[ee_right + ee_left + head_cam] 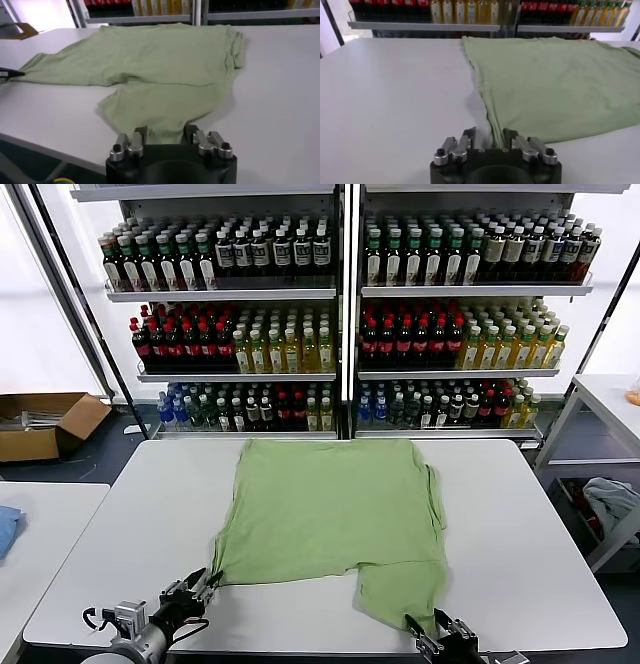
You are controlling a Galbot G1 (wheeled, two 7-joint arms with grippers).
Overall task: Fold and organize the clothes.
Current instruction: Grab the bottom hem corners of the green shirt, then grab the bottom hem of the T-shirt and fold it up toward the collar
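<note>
My left end effector (pixel 203 586) and right end effector (pixel 440 631) are each closing on a near shirt (pixel 330 509) edge; the print is hidden.

The shirt (pixel 335 504) lying on the white table (pixel 150 524) is a plain light green. Black grippers with silvery fingers. Behind, bottles (pixel 300 344) show red, yellow and dark colours.
</note>
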